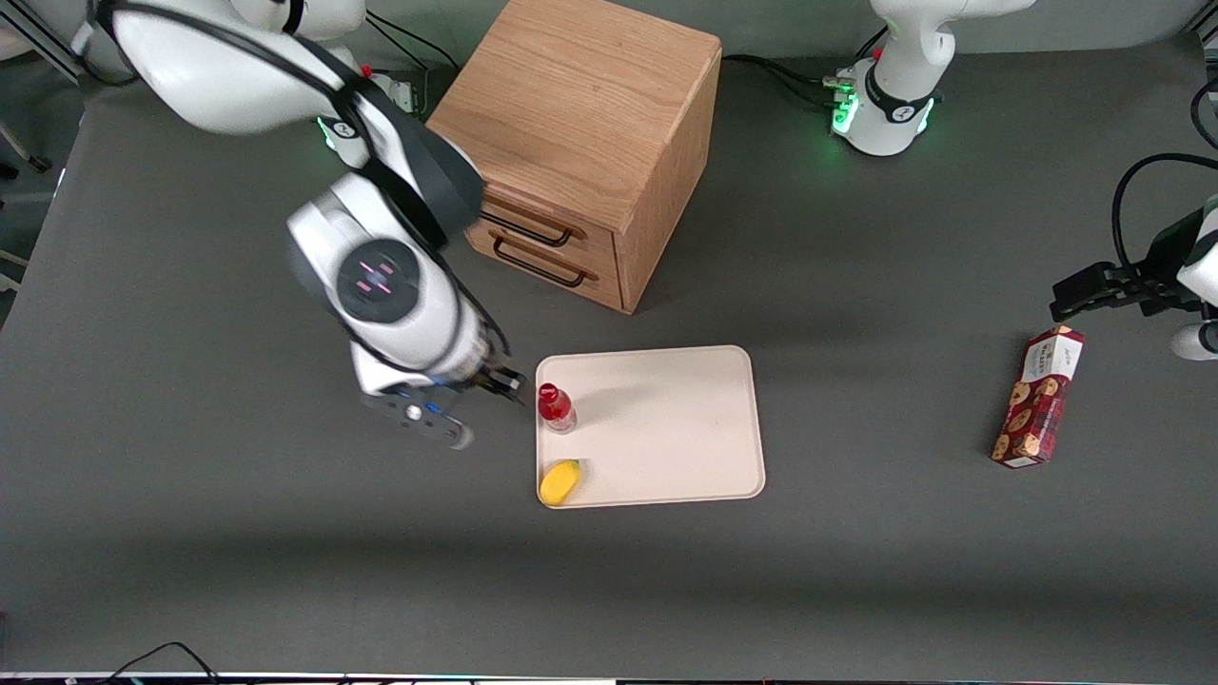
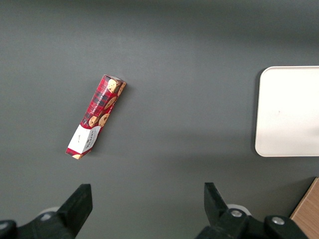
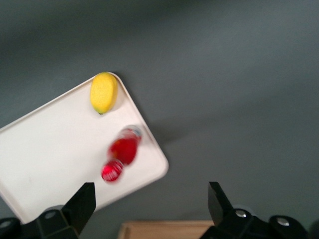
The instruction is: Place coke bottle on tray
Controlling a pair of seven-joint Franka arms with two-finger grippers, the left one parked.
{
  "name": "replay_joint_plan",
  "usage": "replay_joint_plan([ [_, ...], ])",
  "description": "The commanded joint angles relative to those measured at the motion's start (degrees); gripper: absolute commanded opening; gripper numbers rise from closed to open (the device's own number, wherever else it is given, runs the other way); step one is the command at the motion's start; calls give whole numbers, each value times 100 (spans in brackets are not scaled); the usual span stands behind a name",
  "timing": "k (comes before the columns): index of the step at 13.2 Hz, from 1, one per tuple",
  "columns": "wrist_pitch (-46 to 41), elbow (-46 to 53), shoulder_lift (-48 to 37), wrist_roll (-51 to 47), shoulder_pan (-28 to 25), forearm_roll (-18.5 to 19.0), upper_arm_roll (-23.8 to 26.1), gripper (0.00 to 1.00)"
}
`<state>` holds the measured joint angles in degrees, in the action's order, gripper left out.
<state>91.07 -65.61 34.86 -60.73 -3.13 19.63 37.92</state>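
The gripper hangs empty with fingers spread wide, just off the tray's edge toward the working arm's end of the table, apart from the coke bottle, which stands upright on the tray close to that rim, with a yellow lemon-like object on the tray nearer the front camera. Risk as I judge it: low, the slim bottle sits well below the fingers, so a sideways swing would pass over it. No bottle logo readable; the cookie box toward the parked arm's end shows print too small to read.
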Motion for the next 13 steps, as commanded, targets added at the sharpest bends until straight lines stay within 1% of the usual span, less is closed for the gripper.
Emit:
replay_joint_plan([
  [1, -868, -251, -1433, 1637, 260, -913, -851, 100],
  [2, -1150, -312, -1829, 2366, 287, -1326, -1326, 100],
  [3, -1335, -504, -2207, 3043, 374, -1634, -1853, 100],
  [4, -1346, -880, -2577, 3598, 410, -1768, -2285, 100],
  [5, -1268, -1301, -2893, 4021, 453, -1769, -2602, 100],
  [7, -699, -2206, -3343, 4550, 472, -1778, -3069, 100],
  [9, 275, -3287, -3782, 4841, 472, -1813, -3325, 100],
  [10, 506, -3466, -3837, 4860, 445, -1926, -3387, 100],
  [11, 508, -3416, -3811, 4852, 428, -1997, -3388, 100],
  [13, 491, -3179, -3697, 4738, 401, -2269, -3379, 100],
])
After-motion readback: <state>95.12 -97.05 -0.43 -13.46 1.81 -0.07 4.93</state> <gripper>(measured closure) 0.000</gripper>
